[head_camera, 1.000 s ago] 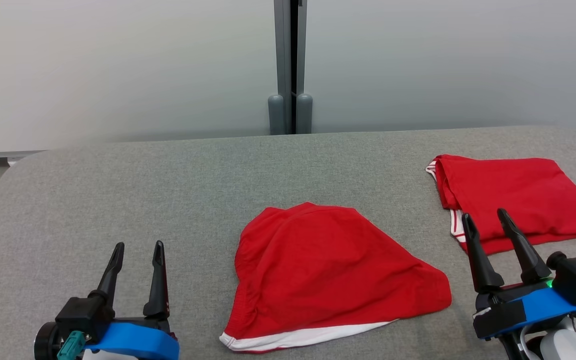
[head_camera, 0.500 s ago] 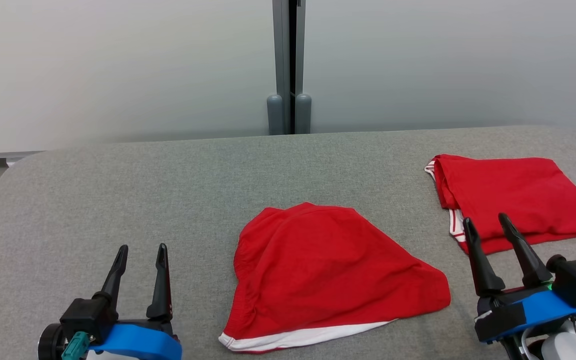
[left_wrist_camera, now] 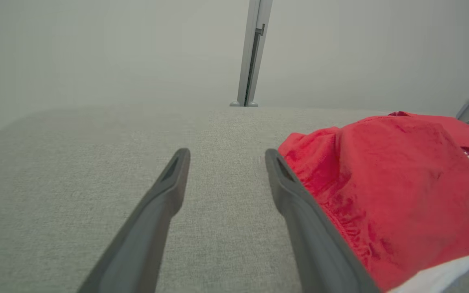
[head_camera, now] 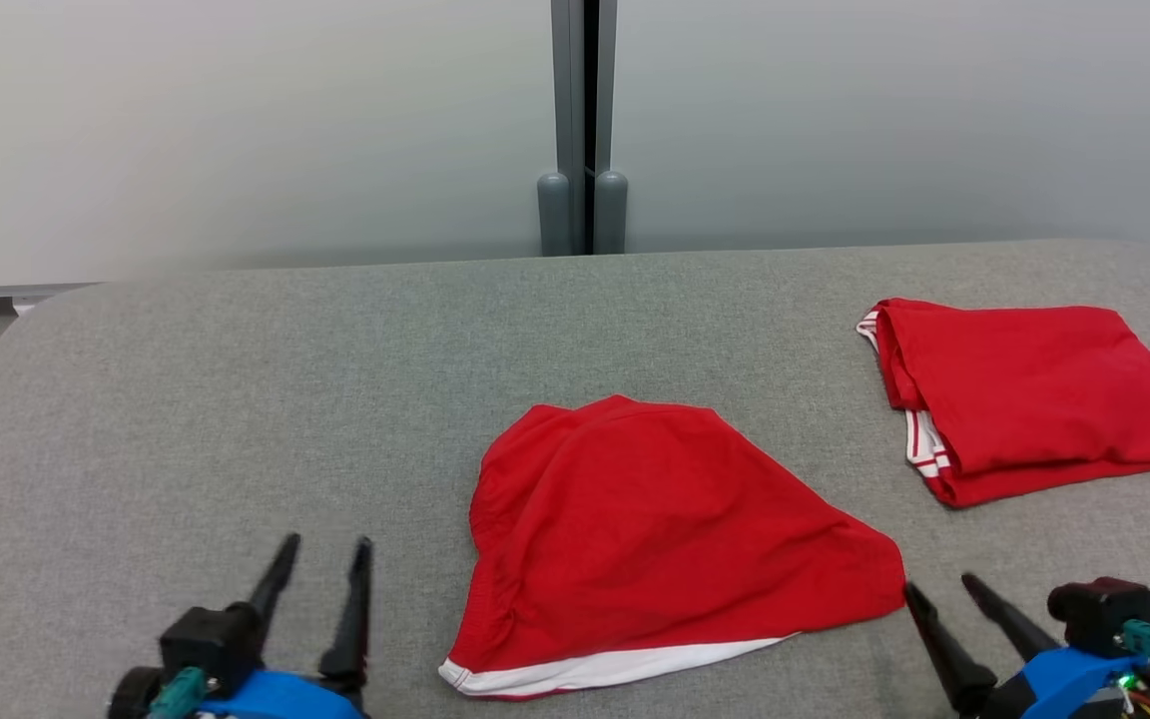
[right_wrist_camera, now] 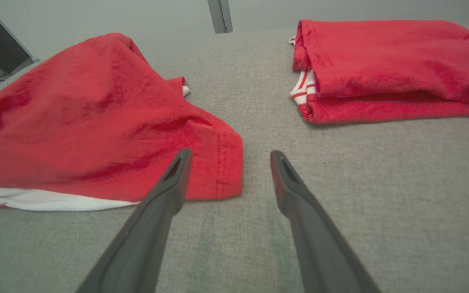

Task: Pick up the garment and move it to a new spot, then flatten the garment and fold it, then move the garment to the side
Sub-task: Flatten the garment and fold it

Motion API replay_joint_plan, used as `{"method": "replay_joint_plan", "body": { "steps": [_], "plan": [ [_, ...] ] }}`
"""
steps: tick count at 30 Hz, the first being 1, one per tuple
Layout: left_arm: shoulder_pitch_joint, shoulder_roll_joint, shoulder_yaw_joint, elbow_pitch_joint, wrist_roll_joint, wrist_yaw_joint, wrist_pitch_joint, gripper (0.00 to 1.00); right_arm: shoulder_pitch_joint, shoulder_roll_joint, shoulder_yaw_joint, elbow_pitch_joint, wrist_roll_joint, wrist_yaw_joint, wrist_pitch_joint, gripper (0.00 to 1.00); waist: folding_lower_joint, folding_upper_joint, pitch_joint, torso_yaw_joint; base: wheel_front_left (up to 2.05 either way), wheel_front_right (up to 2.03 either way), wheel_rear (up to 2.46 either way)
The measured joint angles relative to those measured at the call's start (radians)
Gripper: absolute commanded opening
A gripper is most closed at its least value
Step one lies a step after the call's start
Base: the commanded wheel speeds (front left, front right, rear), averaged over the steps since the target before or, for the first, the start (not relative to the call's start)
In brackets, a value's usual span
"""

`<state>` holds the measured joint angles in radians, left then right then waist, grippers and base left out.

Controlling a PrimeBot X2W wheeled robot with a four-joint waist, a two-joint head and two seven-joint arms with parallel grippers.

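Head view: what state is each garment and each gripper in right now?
Loose garment: unfolded, rumpled, lying on the grey surface, not held.
Folded garment: folded, lying at the far right, untouched.
Left gripper: jaws open, empty, apart from the loose garment on its right.
Right gripper: jaws open, empty, close by the loose garment's right corner.

Loose garment (head_camera: 655, 539) on surface (head_camera: 236, 399), centre, toward near edge. Folded garment (head_camera: 1024, 399) on surface, farther back at right, well apart. Left claw (head_camera: 327, 541) near left, apart from loose garment. Right claw (head_camera: 939, 584) near right, just beside loose garment's right corner. Post (head_camera: 583, 130) behind far edge, centre.
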<state>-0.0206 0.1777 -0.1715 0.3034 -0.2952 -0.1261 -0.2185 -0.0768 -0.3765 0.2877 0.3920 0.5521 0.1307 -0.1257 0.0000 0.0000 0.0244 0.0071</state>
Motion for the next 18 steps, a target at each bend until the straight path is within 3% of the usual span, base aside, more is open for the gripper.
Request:
{"method": "replay_joint_plan", "body": {
  "steps": [7, 11, 18],
  "plan": [
    [0.009, 0.084, -0.196, -0.027, -0.171, -0.004, 0.149, 1.00, -0.001, -0.028, 0.090, 0.067, 0.085, 0.000, 0.125, 1.00, -0.0001, 0.0000, 0.014, 0.001, 0.00, 0.00, 0.00],
    [0.009, 0.133, -0.278, -0.045, -0.268, -0.004, 0.241, 1.00, -0.044, -0.022, 0.124, 0.132, 0.070, 0.000, 0.124, 1.00, 0.0000, 0.0000, 0.029, 0.005, 0.00, 0.00, 0.00],
    [-0.010, 0.171, -0.332, -0.018, -0.317, -0.004, 0.324, 1.00, -0.128, 0.003, 0.174, 0.208, 0.049, 0.000, 0.078, 1.00, 0.0000, 0.0000, 0.057, 0.014, 0.00, 0.00, 0.00]
  ]
}}
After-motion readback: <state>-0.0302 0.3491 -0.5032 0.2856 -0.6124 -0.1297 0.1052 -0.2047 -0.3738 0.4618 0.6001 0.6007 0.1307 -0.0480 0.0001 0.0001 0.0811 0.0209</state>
